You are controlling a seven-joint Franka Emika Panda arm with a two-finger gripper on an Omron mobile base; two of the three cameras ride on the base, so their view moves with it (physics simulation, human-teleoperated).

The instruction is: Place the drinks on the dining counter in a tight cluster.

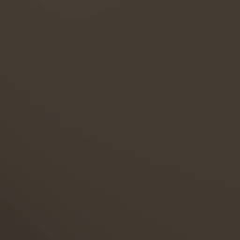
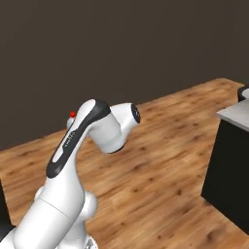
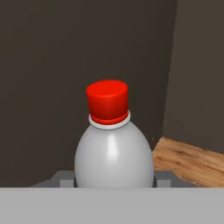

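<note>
Notably, no brand, label or readable writing appears on any visible surface except the dark band of the arm's upper link; the small pale red-capped bottle [image 3: 113,153] carries no print on the side facing the hand camera.

Surface and room: in the right base view, a wood-plank floor [image 2: 160,160] in warm brown tones runs from the lower left to the upper right. A plain dark brown wall [image 2: 121,44] stands behind it. At the right edge, a dark cabinet [image 2: 228,170] carries a grey worktop [image 2: 233,114]. The left base view shows a uniform dark brown surface with no detail. In the hand view, two dark wall faces meet at a vertical corner to the right of the bottle, and a strip of the same plank floor shows low on the right.

Robot: the white arm [image 2: 82,146] with dark joint bands rises from the lower left of the right base view and bends to the right. A small red dot shows just behind its upper link.

Task item: the bottle has a rounded, egg-shaped pale grey body, a thin white collar and a flat-topped cylindrical red cap. It stands upright in the hand view, centred and close to the camera.

Tool state: the tool [image 3: 113,181] grips the bottle. One grey fingertip [image 3: 64,179] sits against each side of the lower body, set wide apart at the body's width. The bottle is held clear of the floor, with the wall corner behind it.
</note>
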